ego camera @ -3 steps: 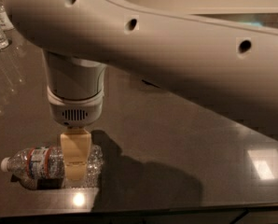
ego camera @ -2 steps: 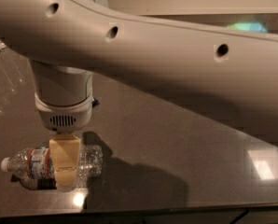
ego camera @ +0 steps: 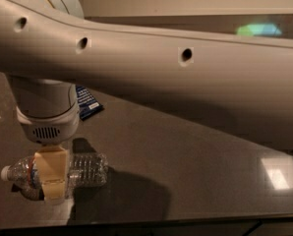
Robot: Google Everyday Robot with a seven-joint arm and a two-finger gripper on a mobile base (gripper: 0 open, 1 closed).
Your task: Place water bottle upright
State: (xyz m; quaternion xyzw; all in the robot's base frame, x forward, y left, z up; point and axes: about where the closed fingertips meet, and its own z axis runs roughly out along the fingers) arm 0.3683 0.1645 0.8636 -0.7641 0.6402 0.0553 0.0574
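The water bottle point(ego camera: 87, 169) is clear ribbed plastic with a white cap point(ego camera: 6, 173) pointing left. It lies on its side near the front left of the dark table point(ego camera: 195, 171). My gripper point(ego camera: 52, 177) comes straight down from the wrist over the bottle's middle. Its tan finger point(ego camera: 52, 173) covers the label area and reaches down across the bottle's body. The bottle is not held; the fingers are open and it rests on the table.
A dark blue packet point(ego camera: 87, 102) lies on the table behind the wrist. The arm's large beige link point(ego camera: 151, 73) spans the upper view and hides the back of the table. The table's front edge point(ego camera: 186, 222) runs along the bottom.
The wrist and gripper have shifted left along the bottle toward the cap end. The bottle stays on its side, in much the same place.
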